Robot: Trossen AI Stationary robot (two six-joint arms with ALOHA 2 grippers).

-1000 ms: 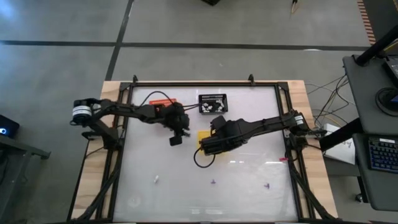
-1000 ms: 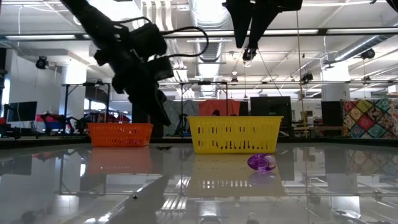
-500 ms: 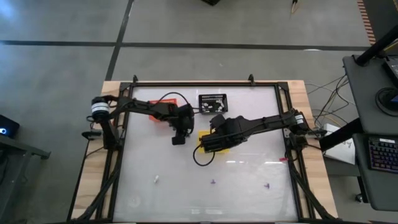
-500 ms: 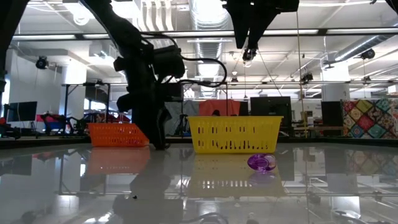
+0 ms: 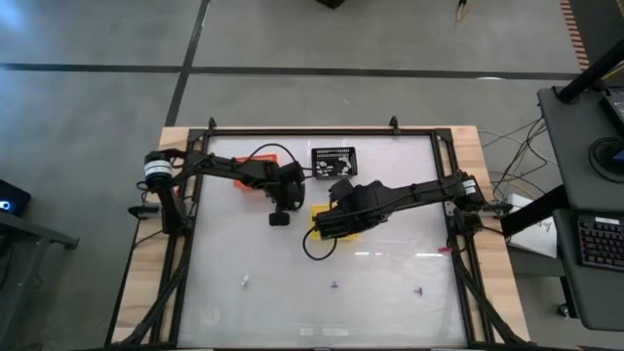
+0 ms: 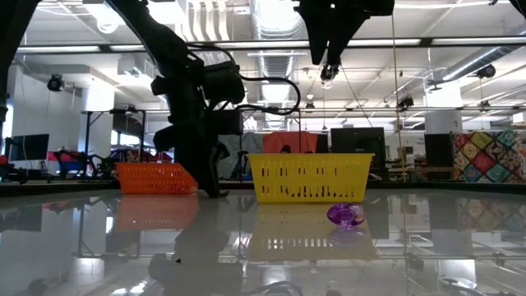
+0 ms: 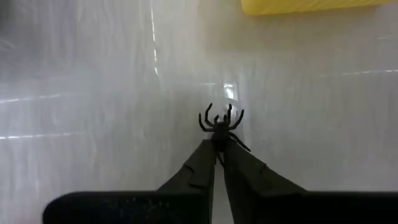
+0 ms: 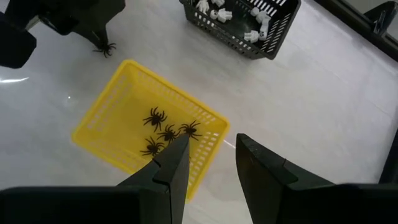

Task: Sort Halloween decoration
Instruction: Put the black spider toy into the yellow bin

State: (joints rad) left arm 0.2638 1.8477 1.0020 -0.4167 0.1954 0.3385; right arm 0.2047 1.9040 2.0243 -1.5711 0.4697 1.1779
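Four black spiders (image 8: pixel 166 133) lie in the slotted yellow basket (image 8: pixel 112 134); small white pieces (image 8: pixel 214 9) fill the black basket (image 8: pixel 273 34). The left end effector (image 7: pixel 219 149) pinches a fifth spindly spider (image 7: pixel 220 122) on the glossy white bench (image 7: pixel 93 93) beside the yellow basket. The right end effector (image 8: pixel 211 152) hangs spread above.

Orange basket (image 5: pixel 255 172) half hidden under arm

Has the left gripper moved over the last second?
Yes. In the low view the left gripper has come down beside the yellow basket and now pinches a black spider.
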